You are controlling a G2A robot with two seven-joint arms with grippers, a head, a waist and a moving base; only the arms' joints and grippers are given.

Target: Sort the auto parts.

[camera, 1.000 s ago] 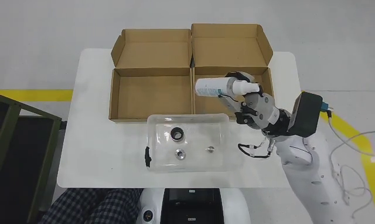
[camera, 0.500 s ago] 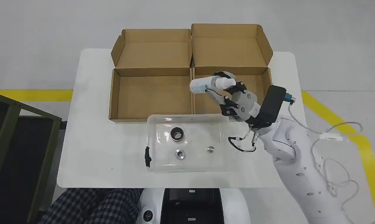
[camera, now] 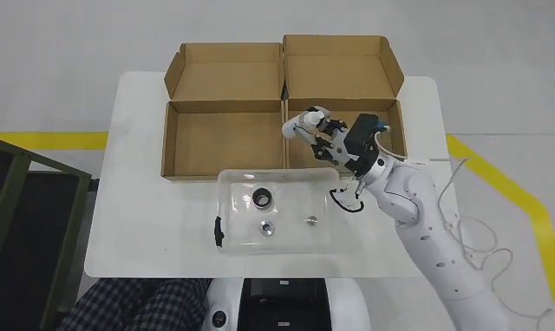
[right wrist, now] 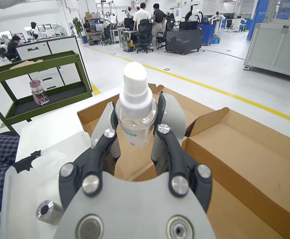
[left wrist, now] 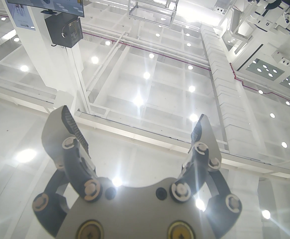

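Note:
My right gripper [camera: 319, 133] is shut on a clear spray bottle with a white cap [camera: 303, 123], held in the air over the left side of the right cardboard box [camera: 386, 114], close to the wall it shares with the left cardboard box [camera: 224, 142]. In the right wrist view the spray bottle [right wrist: 135, 115] sits upright between the fingers [right wrist: 171, 118] of the right gripper [right wrist: 137, 108], above open cardboard. A clear plastic tray [camera: 325, 179] in front of the boxes holds a metal ring [camera: 263, 196], a nut [camera: 267, 227] and a small bolt [camera: 310, 218]. My left gripper [left wrist: 135, 125] is open, pointing at the ceiling.
Both boxes stand open with their lids folded back at the far side of the white table [camera: 139, 201]. A black scrap [camera: 217, 233] sticks to the tray's left rim. A green cart [right wrist: 35, 75] stands off the table's left side.
The right gripper has carried the spray bottle leftward, from over the right box toward the wall between the two boxes, and the arm has swung inward.

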